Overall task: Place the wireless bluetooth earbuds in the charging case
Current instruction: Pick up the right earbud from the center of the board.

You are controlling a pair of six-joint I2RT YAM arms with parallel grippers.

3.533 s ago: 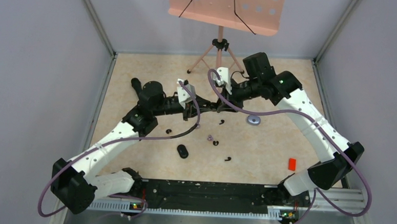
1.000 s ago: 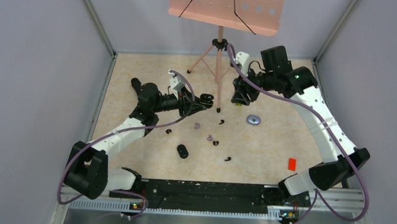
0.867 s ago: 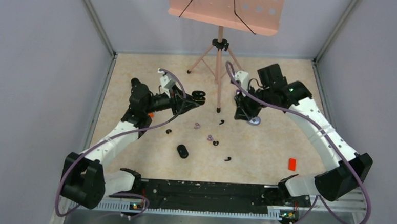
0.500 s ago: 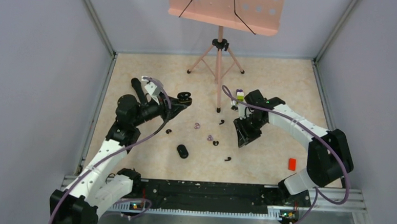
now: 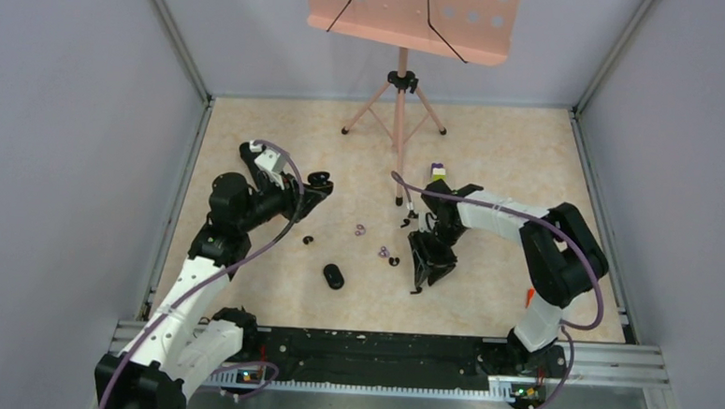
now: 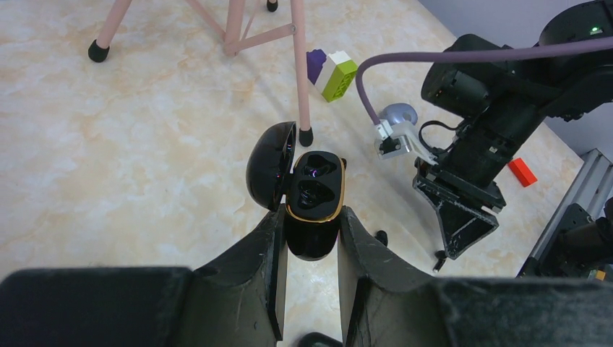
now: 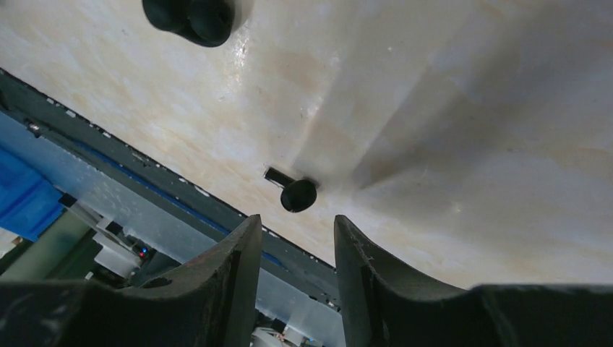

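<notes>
While pinching the open charging case (image 6: 314, 191) in the left gripper (image 6: 312, 217) at far left, hovering the right gripper (image 7: 295, 223), jaws spread and empty, over a black earbud (image 7: 298, 194) lying near centre. Probably handling light, slick, easily flicked; taking hold across the round body.
</notes>
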